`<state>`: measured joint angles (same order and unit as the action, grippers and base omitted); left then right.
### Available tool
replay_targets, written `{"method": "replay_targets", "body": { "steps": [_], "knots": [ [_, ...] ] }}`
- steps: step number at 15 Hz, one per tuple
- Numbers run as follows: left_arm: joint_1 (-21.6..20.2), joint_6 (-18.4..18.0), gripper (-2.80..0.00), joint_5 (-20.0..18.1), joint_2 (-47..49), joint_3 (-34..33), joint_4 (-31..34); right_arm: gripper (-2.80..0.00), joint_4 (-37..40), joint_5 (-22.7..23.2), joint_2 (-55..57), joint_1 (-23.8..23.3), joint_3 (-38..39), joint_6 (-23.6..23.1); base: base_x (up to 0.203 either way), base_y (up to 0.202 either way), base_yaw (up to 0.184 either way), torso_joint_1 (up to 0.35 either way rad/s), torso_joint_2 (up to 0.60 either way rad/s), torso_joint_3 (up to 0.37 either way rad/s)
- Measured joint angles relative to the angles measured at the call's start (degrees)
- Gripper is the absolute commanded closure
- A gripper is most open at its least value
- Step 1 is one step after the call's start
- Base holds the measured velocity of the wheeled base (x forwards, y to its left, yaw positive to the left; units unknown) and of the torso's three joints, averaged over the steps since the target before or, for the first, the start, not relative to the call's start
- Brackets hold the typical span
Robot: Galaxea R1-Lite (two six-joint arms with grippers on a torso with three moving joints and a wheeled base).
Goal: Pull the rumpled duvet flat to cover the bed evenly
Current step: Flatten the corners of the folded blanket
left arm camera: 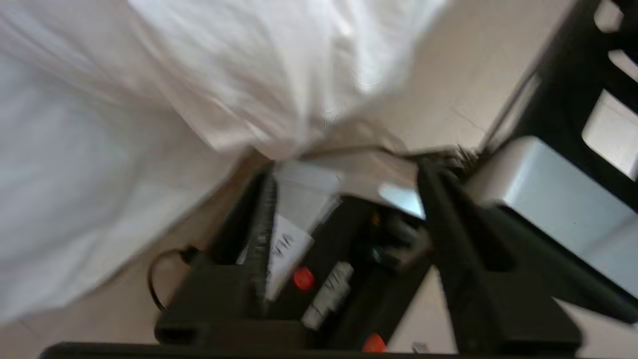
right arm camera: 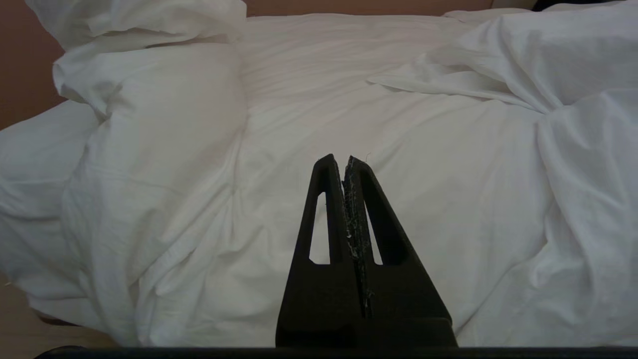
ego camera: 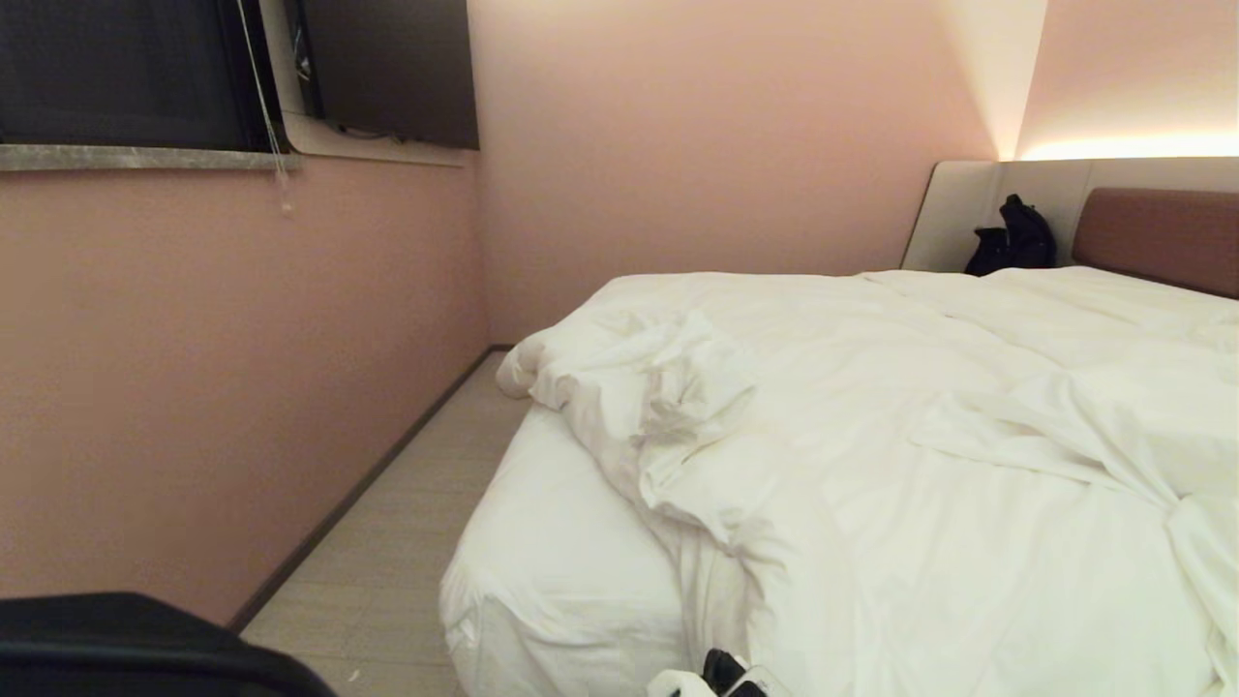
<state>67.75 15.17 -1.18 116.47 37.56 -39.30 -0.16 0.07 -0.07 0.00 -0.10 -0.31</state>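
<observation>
the duvet (ego camera: pixel 871 455) lies rumpled across the bed (ego camera: pixel 552 581), bunched at the near left corner and leaving bare mattress there. left gripper (left arm camera: pixel 344 184), fingers (left arm camera: pixel 448 209) parted and holding nothing, below the hanging duvet edge. right gripper (right arm camera: pixel 345 162), fingers pressed together, faces the duvet.

Some wording is showing clearly enough to read; a white label (left arm camera: pixel 286 247) on the robot's base in the left wrist view is carrying the letters "VIA"
</observation>
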Motion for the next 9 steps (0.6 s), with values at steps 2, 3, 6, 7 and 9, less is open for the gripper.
{"method": "replay_targets", "body": {
  "steps": [2,3,6,7,9],
  "knots": [
    [-1.60,-1.60,-2.80,3.39,0.94,0.27,-5.42,0.00,0.00,-0.07,0.00,0.00,0.02,-0.02,0.000,0.000,0.000,0.000,0.00,0.000],
    [-2.42,-2.20,-2.80,4.02,1.20,0.44,-7.36,0.00,0.00,-0.07,0.00,0.00,0.02,-0.02,0.000,0.000,0.000,0.000,0.00,0.000],
    [-7.79,-2.62,-2.80,4.12,0.09,4.03,-7.11,0.00,0.00,-0.07,0.00,-0.02,0.02,0.00,0.000,0.000,0.000,0.000,0.00,0.000],
    [-10.43,-2.64,-2.80,4.12,-0.81,6.43,-5.52,0.00,-0.01,-0.07,0.00,0.00,0.02,-0.01,0.000,0.000,0.000,0.000,0.00,0.000],
    [-13.45,-2.72,-2.80,4.02,-2.34,9.25,-2.88,0.00,-0.02,-0.02,0.00,0.00,0.05,0.00,0.000,0.000,0.000,0.000,0.00,0.000]
  ]
}}
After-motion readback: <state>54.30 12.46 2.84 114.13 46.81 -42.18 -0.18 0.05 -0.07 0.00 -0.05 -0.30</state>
